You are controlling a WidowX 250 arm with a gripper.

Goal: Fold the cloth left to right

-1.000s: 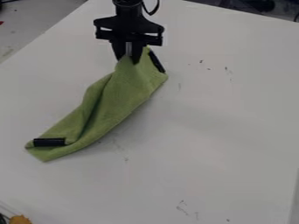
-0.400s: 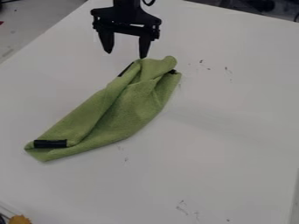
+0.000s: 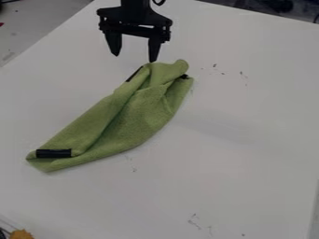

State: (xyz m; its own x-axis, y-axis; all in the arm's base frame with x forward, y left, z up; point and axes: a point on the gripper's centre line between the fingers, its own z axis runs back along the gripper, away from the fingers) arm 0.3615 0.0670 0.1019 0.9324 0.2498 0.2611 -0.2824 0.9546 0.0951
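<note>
An empty hand (image 3: 134, 58), fingers spread wide, hangs beside the rumpled green cloth (image 3: 133, 113) on a white surface (image 3: 243, 154), apparently so its fold lies free.

A cloth (image 3: 140, 114) in solid yellow-green, a mossy shade, darker in its creases. At its lower-left corner is a black strip (image 3: 53, 153); a thin black edging (image 3: 134, 74) and a small black patch (image 3: 184, 76) mark its upper end. The gripper (image 3: 134, 59) is black all over. The tabletop (image 3: 249, 140) is pale grey, almost white (think of weak daylight on paper), flecked with scattered dark specks (image 3: 215, 66). An orange-yellow object (image 3: 22, 234) colours the bottom-left corner. The floor (image 3: 31, 28) is mid-grey, with a red spot (image 3: 1, 24) at the left edge.
</note>
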